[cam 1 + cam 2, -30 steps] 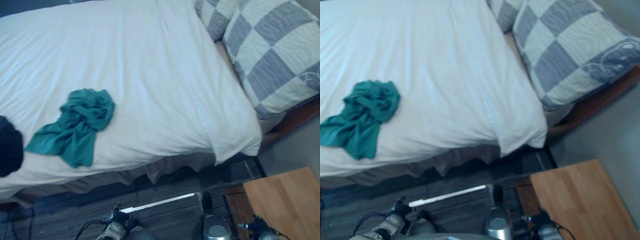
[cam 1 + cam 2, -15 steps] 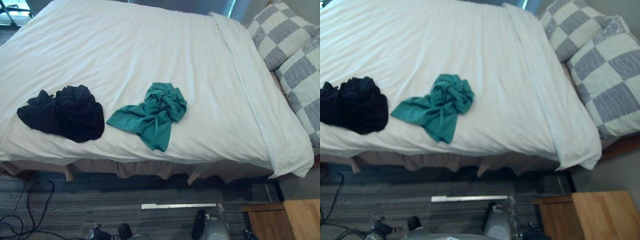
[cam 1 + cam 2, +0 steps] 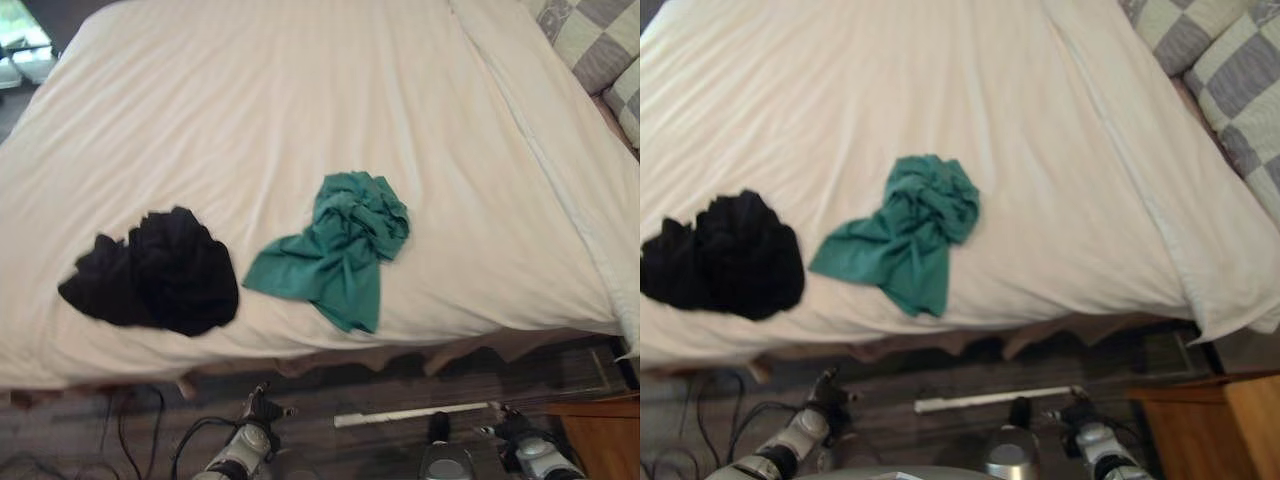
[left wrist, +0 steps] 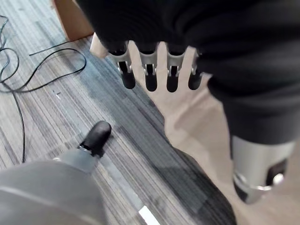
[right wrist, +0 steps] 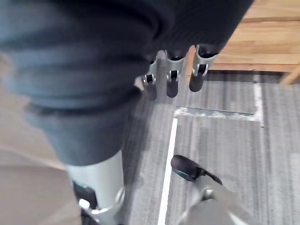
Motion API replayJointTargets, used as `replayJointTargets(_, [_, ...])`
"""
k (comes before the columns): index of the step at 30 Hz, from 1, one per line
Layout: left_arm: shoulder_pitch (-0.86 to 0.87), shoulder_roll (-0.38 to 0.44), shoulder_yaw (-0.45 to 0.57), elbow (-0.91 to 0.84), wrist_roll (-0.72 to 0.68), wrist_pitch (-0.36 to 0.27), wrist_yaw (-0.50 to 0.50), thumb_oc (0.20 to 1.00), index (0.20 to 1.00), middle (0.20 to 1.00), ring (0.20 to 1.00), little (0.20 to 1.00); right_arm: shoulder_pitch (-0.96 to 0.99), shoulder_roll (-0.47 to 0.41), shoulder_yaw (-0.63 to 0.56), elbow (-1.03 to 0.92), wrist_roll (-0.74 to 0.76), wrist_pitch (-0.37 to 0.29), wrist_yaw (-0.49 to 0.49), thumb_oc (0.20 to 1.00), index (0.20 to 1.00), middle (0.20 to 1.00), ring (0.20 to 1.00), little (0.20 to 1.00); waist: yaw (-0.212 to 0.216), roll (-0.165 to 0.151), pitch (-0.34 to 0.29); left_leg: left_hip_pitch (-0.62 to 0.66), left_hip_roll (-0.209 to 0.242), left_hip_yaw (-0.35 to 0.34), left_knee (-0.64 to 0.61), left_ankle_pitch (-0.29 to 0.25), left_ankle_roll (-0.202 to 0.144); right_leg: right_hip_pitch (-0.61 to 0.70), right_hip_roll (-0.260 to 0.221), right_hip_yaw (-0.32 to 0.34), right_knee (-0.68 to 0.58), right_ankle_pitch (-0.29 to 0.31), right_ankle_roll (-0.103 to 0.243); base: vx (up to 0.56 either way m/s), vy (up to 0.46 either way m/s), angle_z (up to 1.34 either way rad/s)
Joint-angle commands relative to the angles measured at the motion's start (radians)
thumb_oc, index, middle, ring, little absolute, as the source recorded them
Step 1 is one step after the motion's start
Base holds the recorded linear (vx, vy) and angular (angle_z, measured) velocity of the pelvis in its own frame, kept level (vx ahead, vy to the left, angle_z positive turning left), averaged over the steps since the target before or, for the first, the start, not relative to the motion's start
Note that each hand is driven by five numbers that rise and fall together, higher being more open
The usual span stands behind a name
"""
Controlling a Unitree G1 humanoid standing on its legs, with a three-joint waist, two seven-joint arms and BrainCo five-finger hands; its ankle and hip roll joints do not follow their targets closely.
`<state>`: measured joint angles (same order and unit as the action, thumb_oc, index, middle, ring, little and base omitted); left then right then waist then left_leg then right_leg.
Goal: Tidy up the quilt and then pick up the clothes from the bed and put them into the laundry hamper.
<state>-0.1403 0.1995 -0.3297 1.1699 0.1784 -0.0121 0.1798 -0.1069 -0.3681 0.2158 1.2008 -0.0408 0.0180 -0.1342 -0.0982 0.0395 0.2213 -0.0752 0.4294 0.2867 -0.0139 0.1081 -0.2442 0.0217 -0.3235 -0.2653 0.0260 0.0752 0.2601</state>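
A white quilt point(image 3: 300, 120) lies spread flat over the bed. On its near part lie a crumpled green garment point(image 3: 345, 250) and, to its left, a bunched black garment point(image 3: 160, 275). Both of my hands hang low over the floor in front of the bed, well clear of the clothes. My left hand point(image 3: 830, 395) shows straight fingers point(image 4: 150, 75) with nothing in them. My right hand point(image 3: 1080, 432) also has straight fingers point(image 5: 172, 82) and holds nothing.
Grey-and-white checked pillows point(image 3: 1240, 70) lie at the bed's head on the right. A wooden bedside table point(image 3: 1230, 420) stands at the lower right. A white strip point(image 3: 410, 413) marks the grey striped floor before the bed's beige skirt point(image 3: 400, 355).
The whole picture has shifted: the camera swung from the pillow end to the clothes and now looks at them from closer. The garments lie as before.
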Motion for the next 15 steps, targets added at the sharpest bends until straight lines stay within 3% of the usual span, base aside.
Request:
replayJointTargets(1, [-0.059,0.086,0.000,0.011,0.036,-0.003,0.005,1.000,1.000,1.000,1.000,1.000,-0.038,0.122,0.034,-0.121,0.004,-0.010,-0.010,1.000,1.000,1.000,1.000,1.000,0.018,-0.088,0.000,0.003,-0.057,0.048,0.091,-0.064,0.001,-0.088,-0.194,-0.063,0.058,0.127,0.002,0.02,0.339,-0.35])
replayJointTargets(2, [-0.054,0.091,0.010,0.007,0.032,-0.001,0.005,1.000,1.000,1.000,1.000,1.000,-0.042,0.131,0.054,-0.154,0.005,-0.015,-0.004,1.000,1.000,1.000,1.000,1.000,0.028,-0.088,0.005,0.035,-0.074,0.092,0.076,-0.071,0.017,-0.091,-0.216,-0.129,0.089,0.136,-0.005,0.03,0.345,-0.87])
replayJointTargets(3, [-0.049,0.096,0.014,0.011,0.033,0.002,0.004,1.000,1.000,1.000,1.000,1.000,-0.046,0.140,0.074,-0.173,-0.003,-0.020,0.001,1.000,1.000,1.000,1.000,1.000,0.026,-0.089,0.005,0.057,-0.092,0.107,0.047,-0.070,0.032,-0.105,-0.207,-0.148,0.130,0.123,-0.017,0.08,0.569,-1.12])
replayJointTargets(4, [-0.038,0.103,0.007,0.021,0.056,0.011,-0.005,1.000,1.000,1.000,1.000,1.000,-0.036,0.146,0.117,-0.213,-0.022,-0.032,0.014,1.000,1.000,1.000,1.000,1.000,-0.004,-0.091,0.004,0.083,-0.135,0.101,-0.009,-0.055,0.057,-0.128,-0.061,-0.045,0.155,0.024,-0.042,0.11,0.534,-1.16])
replayJointTargets(6, [-0.023,0.102,0.008,0.033,0.074,0.019,-0.017,1.000,1.000,1.000,1.000,1.000,-0.008,0.144,0.133,-0.215,-0.014,-0.038,0.018,1.000,1.000,1.000,1.000,1.000,-0.019,-0.087,-0.002,0.102,-0.180,0.073,-0.042,-0.053,0.080,-0.135,0.102,0.091,0.145,-0.075,-0.054,0.11,0.394,-0.11])
replayJointTargets(7, [-0.019,0.098,0.014,0.042,0.074,0.020,-0.024,1.000,1.000,1.000,1.000,1.000,-0.002,0.140,0.127,-0.204,-0.006,-0.036,0.021,1.000,1.000,1.000,1.000,1.000,-0.021,-0.085,-0.002,0.114,-0.205,0.058,-0.050,-0.058,0.090,-0.136,0.134,0.117,0.150,-0.085,-0.056,0.07,0.182,0.81])
replayJointTargets(8, [-0.023,0.095,0.035,0.068,0.050,0.026,-0.018,1.000,1.000,1.000,1.000,1.000,-0.004,0.145,0.124,-0.190,0.006,-0.033,0.016,1.000,1.000,1.000,1.000,1.000,-0.013,-0.086,-0.007,0.118,-0.240,0.045,-0.057,-0.065,0.104,-0.108,0.141,0.106,0.129,-0.093,-0.080,0.03,0.063,1.42])
replayJointTargets(10, [-0.016,0.092,0.056,0.091,0.035,0.029,-0.011,1.000,1.000,1.000,1.000,1.000,-0.003,0.145,0.120,-0.172,0.006,-0.030,0.016,1.000,1.000,1.000,1.000,1.000,-0.004,-0.089,-0.021,0.115,-0.257,0.037,-0.057,-0.068,0.109,-0.069,0.133,0.096,0.073,-0.094,-0.077,0.00,-0.038,1.46])
replayJointTargets(13, [0.006,0.081,0.086,0.105,0.016,0.031,-0.008,1.000,1.000,1.000,1.000,1.000,-0.003,0.144,0.111,-0.133,0.005,-0.025,0.015,1.000,1.000,1.000,1.000,1.000,0.007,-0.083,-0.034,0.117,-0.256,0.043,-0.059,-0.066,0.106,-0.036,0.122,0.075,0.014,-0.084,-0.070,0.02,-0.090,0.30])
replayJointTargets(15, [0.062,0.046,0.151,0.127,-0.056,0.031,-0.001,1.000,1.000,1.000,1.000,1.000,-0.004,0.132,0.083,-0.052,-0.020,-0.001,0.002,1.000,1.000,1.000,1.000,1.000,0.027,-0.058,-0.036,0.106,-0.262,0.027,-0.060,-0.057,0.102,-0.012,0.120,0.074,-0.062,-0.068,-0.066,0.01,-0.125,0.00])
